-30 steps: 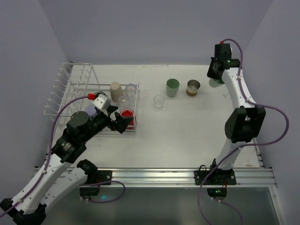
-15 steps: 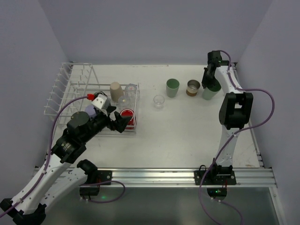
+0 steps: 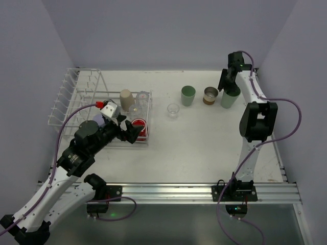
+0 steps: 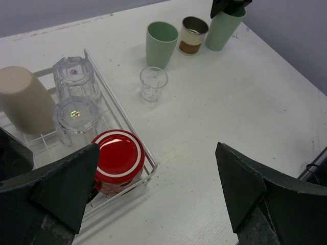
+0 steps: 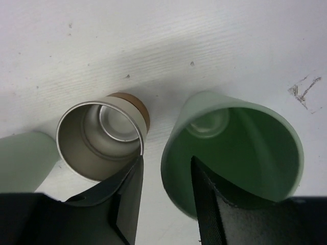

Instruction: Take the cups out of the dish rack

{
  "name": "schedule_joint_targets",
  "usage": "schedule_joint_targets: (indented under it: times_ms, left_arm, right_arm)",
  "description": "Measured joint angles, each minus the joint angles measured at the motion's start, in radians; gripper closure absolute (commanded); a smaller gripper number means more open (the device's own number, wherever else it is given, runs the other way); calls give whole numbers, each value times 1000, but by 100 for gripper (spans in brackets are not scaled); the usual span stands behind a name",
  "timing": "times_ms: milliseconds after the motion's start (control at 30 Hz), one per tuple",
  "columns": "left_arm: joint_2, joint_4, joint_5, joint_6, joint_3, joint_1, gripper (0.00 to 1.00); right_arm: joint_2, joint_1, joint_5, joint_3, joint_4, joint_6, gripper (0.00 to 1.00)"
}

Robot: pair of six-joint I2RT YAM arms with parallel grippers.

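my left jaws are spread wide over the upturned red cup (image 4: pixel 118 158), lower left, in the dish rack (image 3: pixel 66 97) basket. it looks stiff and glossy, likely slippery; i'd pinch its sides. my right jaws stand parted astride the mint cup (image 5: pixel 240 148) rim on the bench (image 3: pixel 204 148), upper right. no readable writing.

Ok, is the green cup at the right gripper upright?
Upright: the green cup has its mouth up, empty inside showing.

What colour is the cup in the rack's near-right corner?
Red cup, white ring; best in left wrist view.
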Motion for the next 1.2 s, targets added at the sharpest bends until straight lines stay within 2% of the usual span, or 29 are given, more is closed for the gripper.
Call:
schedule_joint_targets:
  times_ms: [133,267,367,467,633,833,1033,1200]
  left_arm:
    - [2,0,-5,0,0,12,0]
    - [7,0,-35,0,0,29,0]
    - [11,0,-81,-1,0,34,0]
    - [16,-4,-138,-6,0,34,0]
    - [51,-66,-287,-56,20,34,0]
    - [116,-172,-438,-172,44,35,0]
    - [153,-230,-538,-275,65,20,1]
    - [194,-244,-531,-270,235,11,0]
  right_arm:
    - [-116,5,-23,-85,56,3,53]
    - [-378,56,-43,-306,218,2,52]
    - [-606,188,-100,-489,393,-14,52]
    - [-736,348,-188,-595,552,-30,52]
    - [-780,472,-272,-735,724,-24,52]
    - [-831,483,-345,-959,821,64,52]
    - [-845,485,-569,-976,933,110,53]
    - [-827,563,-735,-970,1036,118,45]
